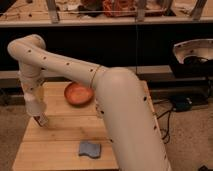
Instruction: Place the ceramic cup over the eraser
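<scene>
Claw (43, 120) is shut and holds nothing, well above the left side of the wooden table (60, 137).

From my screen I see the big white arm (120, 105) bend across the middle and hide much of the table. An orange-brown bowl (77, 93) sits near the back, just beside the arm. A blue pad (90, 148) lies near the front. I cannot see the ceramic cup or the eraser anywhere.

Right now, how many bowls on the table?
1. The bowl sits at the table's far middle, beside the arm. The end effector, shut, hangs over the left edge. The arm covers the right side, so more could be hidden.
</scene>
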Available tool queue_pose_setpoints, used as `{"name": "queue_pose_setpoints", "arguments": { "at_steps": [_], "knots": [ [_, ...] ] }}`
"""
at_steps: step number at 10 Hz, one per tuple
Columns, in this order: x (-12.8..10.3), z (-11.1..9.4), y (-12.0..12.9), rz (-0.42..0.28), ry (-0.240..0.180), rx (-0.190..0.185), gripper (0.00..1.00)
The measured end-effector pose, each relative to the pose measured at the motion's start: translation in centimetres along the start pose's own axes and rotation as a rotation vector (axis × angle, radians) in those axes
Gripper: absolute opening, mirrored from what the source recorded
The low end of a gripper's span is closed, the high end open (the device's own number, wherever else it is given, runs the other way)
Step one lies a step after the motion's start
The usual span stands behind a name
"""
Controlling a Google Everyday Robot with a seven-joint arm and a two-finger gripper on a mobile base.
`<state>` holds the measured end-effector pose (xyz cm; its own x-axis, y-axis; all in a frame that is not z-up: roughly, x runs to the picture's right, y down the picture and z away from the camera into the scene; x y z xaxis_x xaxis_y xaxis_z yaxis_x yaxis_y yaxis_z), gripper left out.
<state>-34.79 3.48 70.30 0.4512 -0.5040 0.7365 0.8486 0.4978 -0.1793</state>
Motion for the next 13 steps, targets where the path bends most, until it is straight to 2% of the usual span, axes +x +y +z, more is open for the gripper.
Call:
{"name": "queue_pose_setpoints", "arguments": {
  "at_steps": [4,5,7,10,11,13],
  "knots": [
    [0.2,2.0,0.4,0.003,0.001,-0.048,0.02],
    [0.1,2.6,0.5,-0.002,0.006,-0.072,0.09],
    [-0.5,4.0,0.4,-0.029,0.021,-0.122,0.31],
    [-0.4,5.6,0.5,-0.034,0.051,-0.168,0.63],
    [-0.3,6.1,0.6,-0.032,0.055,-0.178,0.71],
    [-0.1,7.0,1.0,-0.029,0.063,-0.193,0.80]
  ]
}}
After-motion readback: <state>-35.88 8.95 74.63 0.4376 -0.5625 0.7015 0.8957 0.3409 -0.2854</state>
